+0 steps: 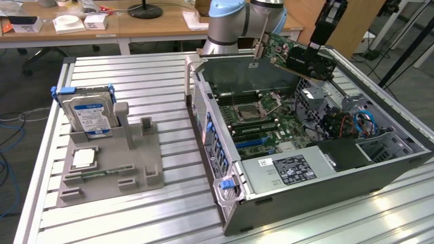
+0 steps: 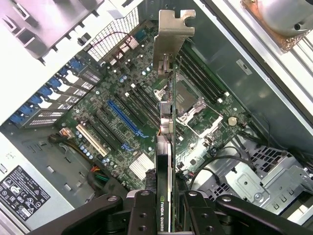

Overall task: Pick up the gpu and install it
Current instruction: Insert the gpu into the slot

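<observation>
The gpu (image 1: 293, 55), a green card with a black fan block and a silver end bracket (image 1: 257, 51), hangs tilted in the air over the back of the open computer case (image 1: 298, 198). My gripper (image 1: 314, 49) is shut on its end farthest from the bracket. In the wrist view the gpu (image 2: 165, 147) appears edge-on between my black fingers (image 2: 143, 211), its bracket (image 2: 172, 34) pointing away from me. The motherboard (image 2: 122, 98) with its blue slot (image 2: 125, 122) lies below the card, well apart from it.
A grey holder (image 1: 112, 168) on the exterior view's left carries a blue-labelled hard drive (image 1: 88, 114), a processor (image 1: 83, 158) and a memory stick (image 1: 95, 176). Inside the case are a power supply (image 1: 291, 170), cables (image 1: 363, 122) and the CPU socket (image 2: 188, 100). Desks stand behind.
</observation>
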You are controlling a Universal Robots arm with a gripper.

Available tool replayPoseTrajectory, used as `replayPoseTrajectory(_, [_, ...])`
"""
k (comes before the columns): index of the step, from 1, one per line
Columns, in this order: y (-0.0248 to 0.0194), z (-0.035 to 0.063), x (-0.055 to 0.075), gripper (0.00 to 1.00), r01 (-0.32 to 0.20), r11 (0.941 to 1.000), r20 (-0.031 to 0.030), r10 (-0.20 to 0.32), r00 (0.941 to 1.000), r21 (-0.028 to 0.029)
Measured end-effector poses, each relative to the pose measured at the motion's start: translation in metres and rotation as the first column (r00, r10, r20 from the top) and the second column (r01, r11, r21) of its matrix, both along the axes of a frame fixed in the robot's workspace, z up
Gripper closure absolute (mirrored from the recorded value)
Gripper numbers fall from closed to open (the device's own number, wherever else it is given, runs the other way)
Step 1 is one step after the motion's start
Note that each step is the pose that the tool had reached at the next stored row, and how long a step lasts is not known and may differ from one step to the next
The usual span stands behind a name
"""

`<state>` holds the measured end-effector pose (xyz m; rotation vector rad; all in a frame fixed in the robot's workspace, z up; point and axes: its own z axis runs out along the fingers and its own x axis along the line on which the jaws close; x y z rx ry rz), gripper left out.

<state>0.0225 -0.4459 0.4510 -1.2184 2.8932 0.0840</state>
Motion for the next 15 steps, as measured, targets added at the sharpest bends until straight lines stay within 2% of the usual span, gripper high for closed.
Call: replayPoseTrajectory(15, [0.0, 0.0, 0.0, 0.74, -0.041, 0.9992, 0.0, 0.041, 0.9992, 0.0])
